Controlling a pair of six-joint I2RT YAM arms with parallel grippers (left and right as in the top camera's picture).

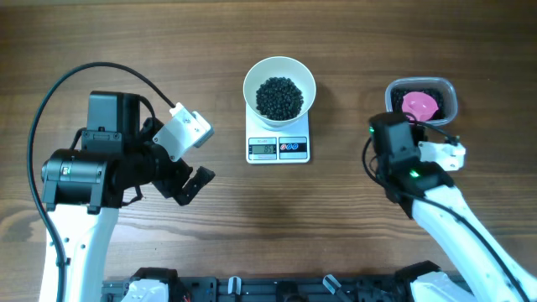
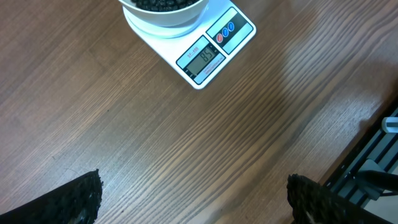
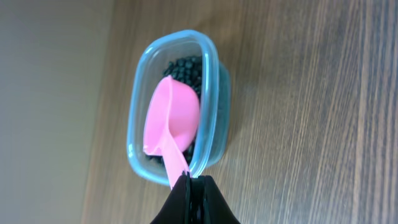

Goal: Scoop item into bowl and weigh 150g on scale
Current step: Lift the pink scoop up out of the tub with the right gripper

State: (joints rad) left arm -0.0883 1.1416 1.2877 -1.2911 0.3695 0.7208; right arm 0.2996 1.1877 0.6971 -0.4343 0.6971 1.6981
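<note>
The white bowl (image 1: 252,77) stands on the white scale (image 1: 278,148) at the table's middle back, holding a heap of black beans (image 1: 279,97). More beans (image 3: 183,67) lie in a clear tub (image 3: 134,134) at the right, with a pink scoop (image 3: 173,118) resting on them. My right gripper (image 3: 191,180) is shut on the scoop's handle at the tub's near rim. My left gripper (image 2: 196,199) hangs open over bare wood, left and in front of the scale (image 2: 233,31), with nothing between its fingers (image 2: 81,199).
The tub (image 1: 450,94) sits near the table's right back corner. A black rail with fittings (image 1: 277,289) runs along the front edge. The left arm's cable (image 1: 50,109) loops over the left side of the table.
</note>
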